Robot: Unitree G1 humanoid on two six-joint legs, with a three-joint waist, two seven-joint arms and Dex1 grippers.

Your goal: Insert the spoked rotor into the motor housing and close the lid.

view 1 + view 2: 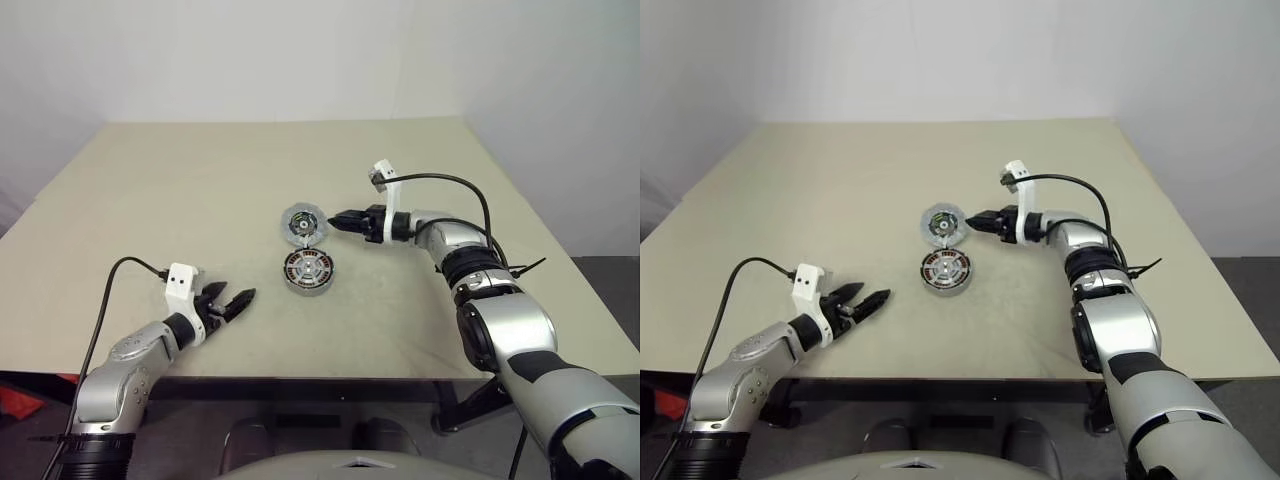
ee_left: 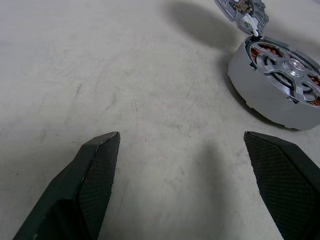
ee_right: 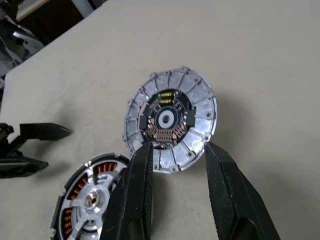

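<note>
The motor housing [image 1: 308, 272] sits mid-table, copper windings showing around its hub. The spoked rotor [image 2: 290, 67] lies inside it, silver spokes over the windings. The lid [image 1: 302, 224] stands tilted up on the housing's far edge, hinged open, its green and black centre [image 3: 166, 119] facing my right gripper. My right gripper [image 1: 333, 217] hovers just right of the lid. Its fingers are open and frame the lid's lower rim [image 3: 172, 167], and I see nothing gripped between them. My left gripper [image 1: 238, 292] is wide open and empty near the table's front left, pointing toward the housing.
The beige table [image 1: 200, 180] ends close behind my left gripper at its front edge [image 1: 300, 377]. Black cables [image 1: 455, 181] trail from both wrists. White walls stand behind the table's far edge.
</note>
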